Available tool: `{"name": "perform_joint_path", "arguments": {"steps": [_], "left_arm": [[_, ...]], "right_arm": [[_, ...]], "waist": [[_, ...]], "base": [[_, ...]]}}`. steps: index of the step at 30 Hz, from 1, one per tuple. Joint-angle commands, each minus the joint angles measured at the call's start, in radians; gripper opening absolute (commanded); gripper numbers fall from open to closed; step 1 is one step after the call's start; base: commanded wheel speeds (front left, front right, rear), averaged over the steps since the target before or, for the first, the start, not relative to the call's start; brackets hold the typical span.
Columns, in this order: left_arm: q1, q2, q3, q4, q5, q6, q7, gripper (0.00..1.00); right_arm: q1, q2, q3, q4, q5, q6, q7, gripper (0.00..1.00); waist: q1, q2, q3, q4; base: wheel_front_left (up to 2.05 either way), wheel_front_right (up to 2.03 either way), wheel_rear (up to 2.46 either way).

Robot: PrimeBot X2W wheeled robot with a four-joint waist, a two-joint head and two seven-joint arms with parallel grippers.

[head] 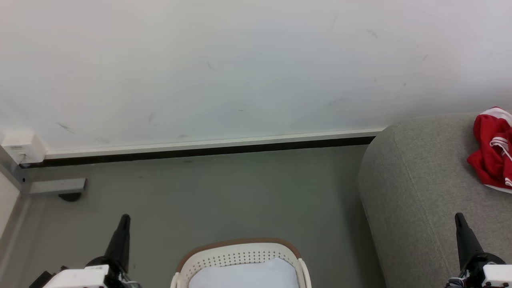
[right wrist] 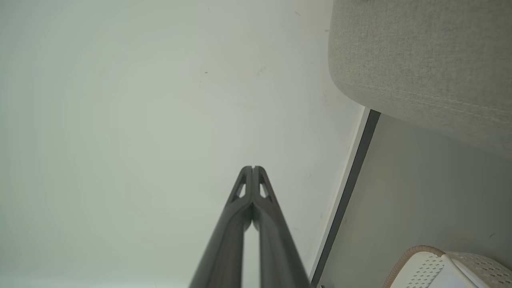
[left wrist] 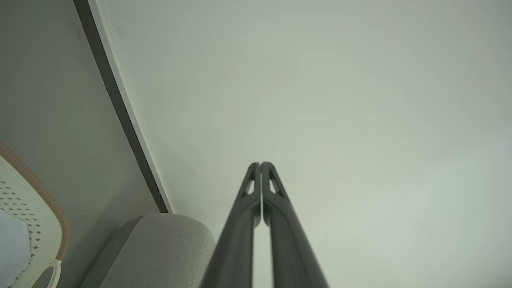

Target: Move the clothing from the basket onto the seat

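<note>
Red clothing bunched on grey seat, cream basket on floor beside seat, left gripper closed and empty, right gripper closed and empty.

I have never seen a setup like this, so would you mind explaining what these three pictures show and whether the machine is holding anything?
This is a wheeled robot with two arms, each ending in a two-fingered gripper. The wide picture comes from a camera on its head, looking down: the left gripper shows at the lower left and the right gripper at the lower right. Both are shut and hold nothing. The other two pictures come from cameras on each wrist, looking along the closed fingers toward a pale wall. On the floor in front stands a cream basket with a pale cloth inside. To the right is a grey seat with red clothing lying on it.
</note>
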Motion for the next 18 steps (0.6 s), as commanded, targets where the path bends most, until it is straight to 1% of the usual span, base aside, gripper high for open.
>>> {"name": "perform_joint_path", "arguments": {"steps": [1, 18], "left_arm": [[-0.01, 0.002, 0.003, -0.001, -0.014, -0.005, 0.004, 0.0], [-0.01, 0.002, 0.003, -0.001, -0.014, -0.005, 0.004, 0.0]], "right_arm": [[-0.012, 0.002, -0.005, -0.004, 0.001, -0.002, 0.002, 0.0], [-0.012, 0.002, -0.005, -0.004, 0.0, -0.002, 0.003, 0.0]], "waist": [[0.0, 0.0, 0.0, 0.0], [0.0, 0.0, 0.0, 0.0]], "base": [[0.0, 0.0, 0.0], [0.0, 0.0, 0.0]]}}
